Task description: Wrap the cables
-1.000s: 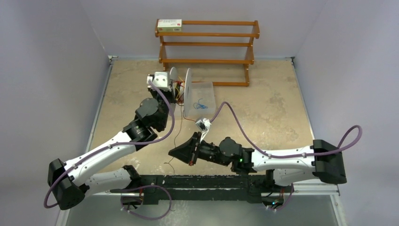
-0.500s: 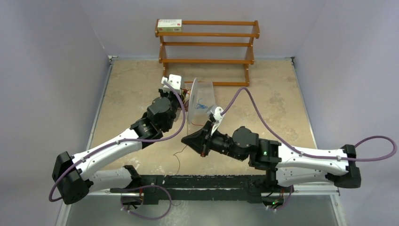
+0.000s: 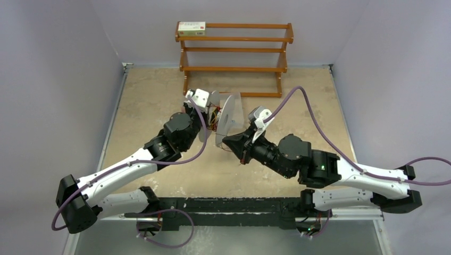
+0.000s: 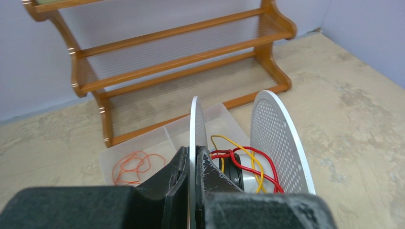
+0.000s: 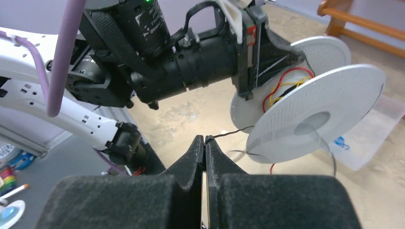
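Two perforated white flanges of the spool (image 4: pixel 282 138) stand upright beside a clear plastic bin (image 4: pixel 224 117) that holds a loose orange cable (image 4: pixel 136 164). Behind is a wooden rack (image 3: pixel 234 48), and the print on the small box (image 3: pixel 191 28) atop it is unreadable. The left tool (image 4: pixel 192 151) clamps one flange, with red and yellow cables (image 4: pixel 228 154) coiled on the hub just beside it. The right tool (image 5: pixel 204 140) pinches a black cable (image 5: pixel 231 131) leading toward the spool.

L arm (image 3: pixel 122 170) & R arm (image 3: pixel 351 178): white link shells, black joint housings. Thick purple cord (image 3: pixel 314 114) loops along each. Fingers (image 4: pixel 176 176) black, wedge-shaped, rough-textured. Green LED (image 3: pixel 320 168) on R arm.
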